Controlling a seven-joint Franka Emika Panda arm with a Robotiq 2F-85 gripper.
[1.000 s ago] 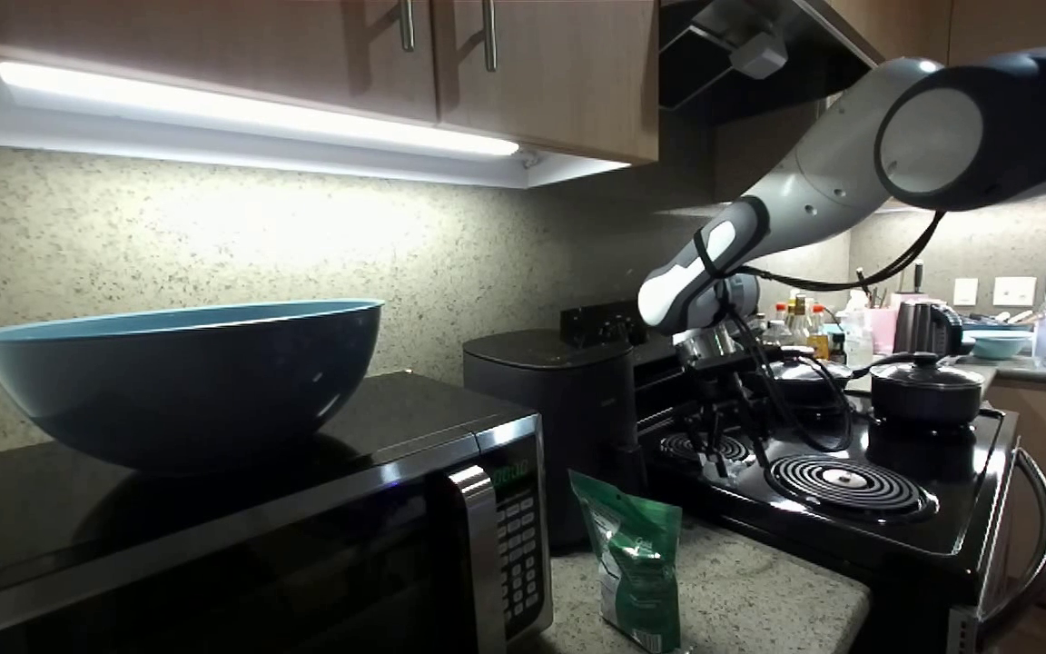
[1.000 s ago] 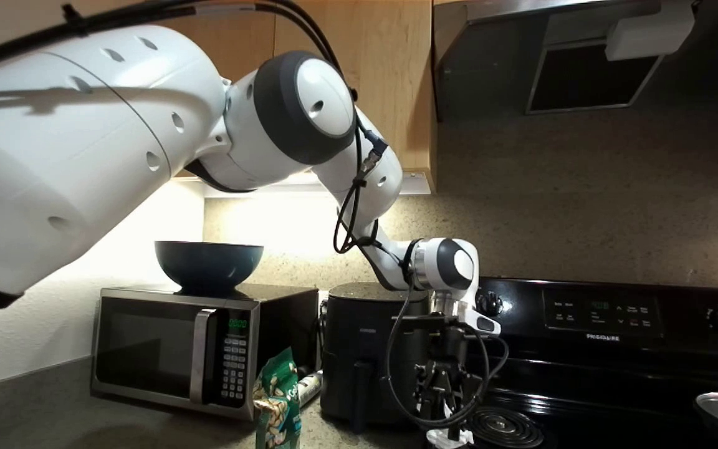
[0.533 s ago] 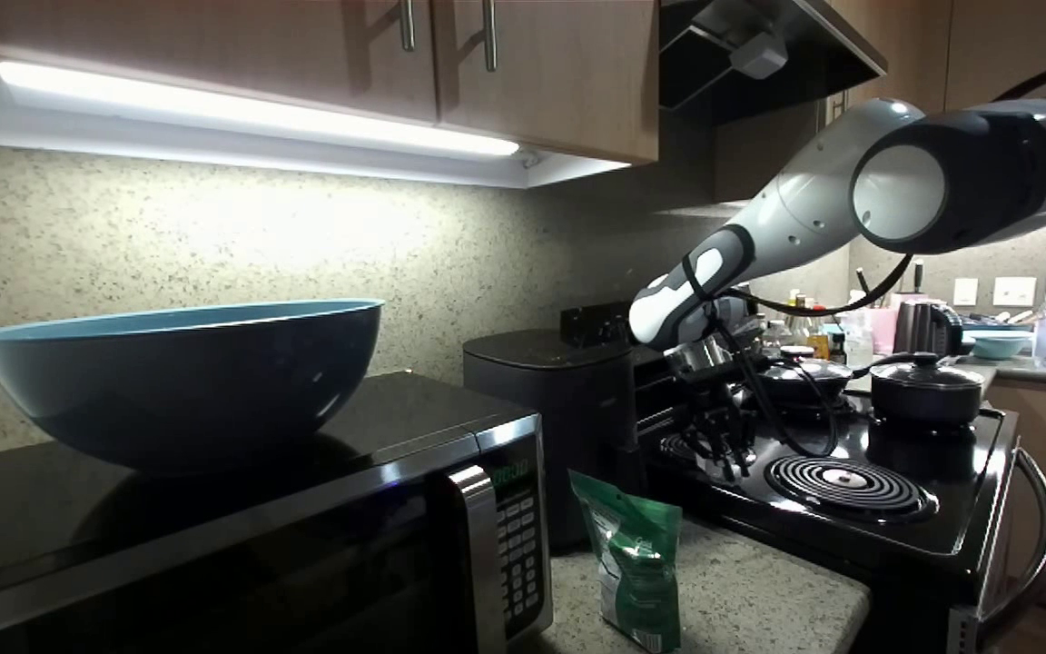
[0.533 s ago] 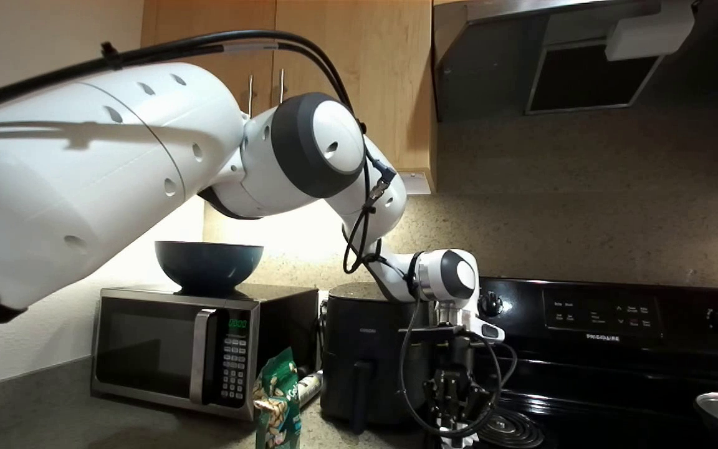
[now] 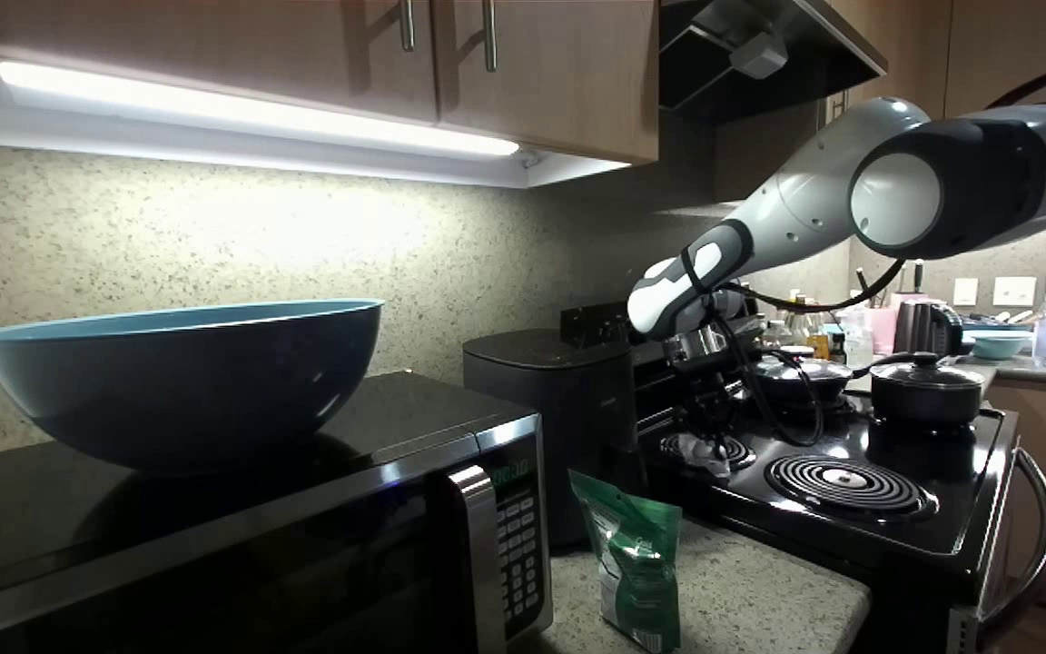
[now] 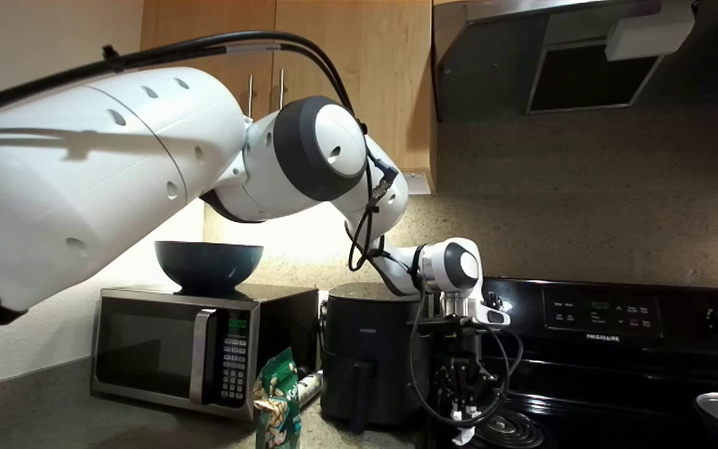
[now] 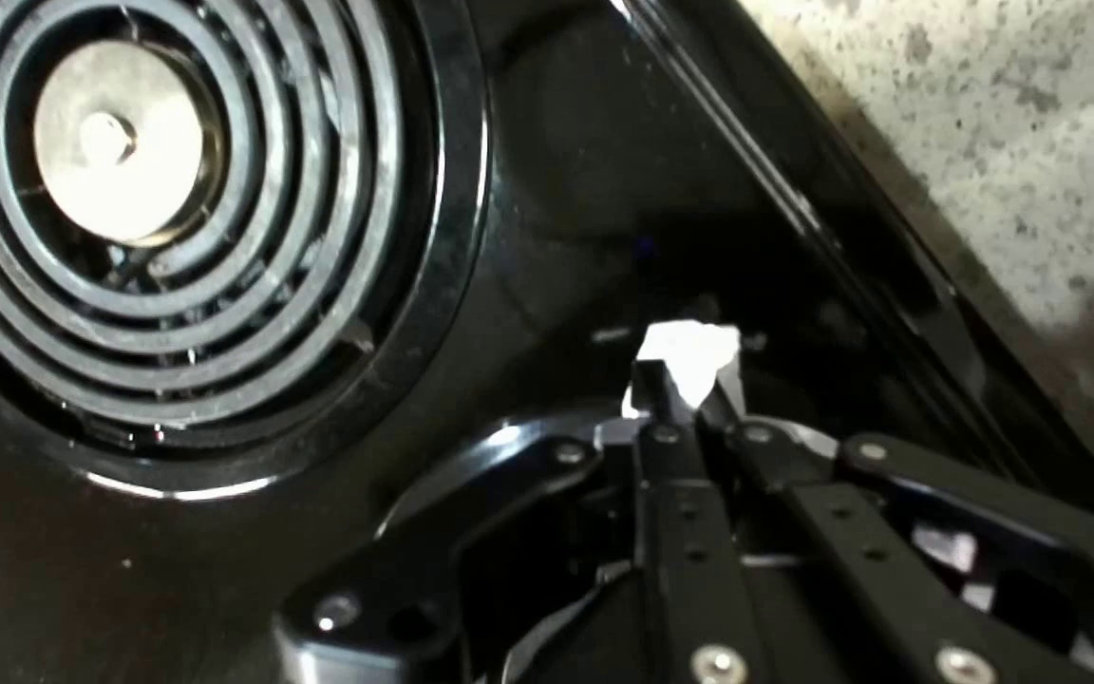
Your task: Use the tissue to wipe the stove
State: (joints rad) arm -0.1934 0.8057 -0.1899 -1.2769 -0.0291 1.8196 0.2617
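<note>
The black stove [image 5: 954,513] with its coil burners and glossy top shows in both exterior views, its back panel [image 6: 621,362] facing out in an exterior view. Over the stove top [image 7: 547,218] in the wrist view, my gripper [image 7: 687,394] has its fingertips drawn together on the white tissue [image 7: 689,344]. The tissue sticks out past both fingertips, bright and crumpled. In an exterior view the tissue [image 6: 463,431] hangs under the gripper [image 6: 464,413]. Whether its lower end touches the stove surface I cannot tell.
A coil burner [image 7: 167,313] lies left of my fingers, the speckled counter [image 7: 1031,142] to the right. A black air fryer [image 6: 371,355] stands close beside the gripper. A lidded pot [image 5: 927,400] and a lidded pan [image 5: 800,383] sit on other burners. A green bag [image 5: 636,563] stands on the counter.
The arm moved a little way over the stove, staying at about the same height. The fingers went from apart to shut, taking hold of the tissue.
</note>
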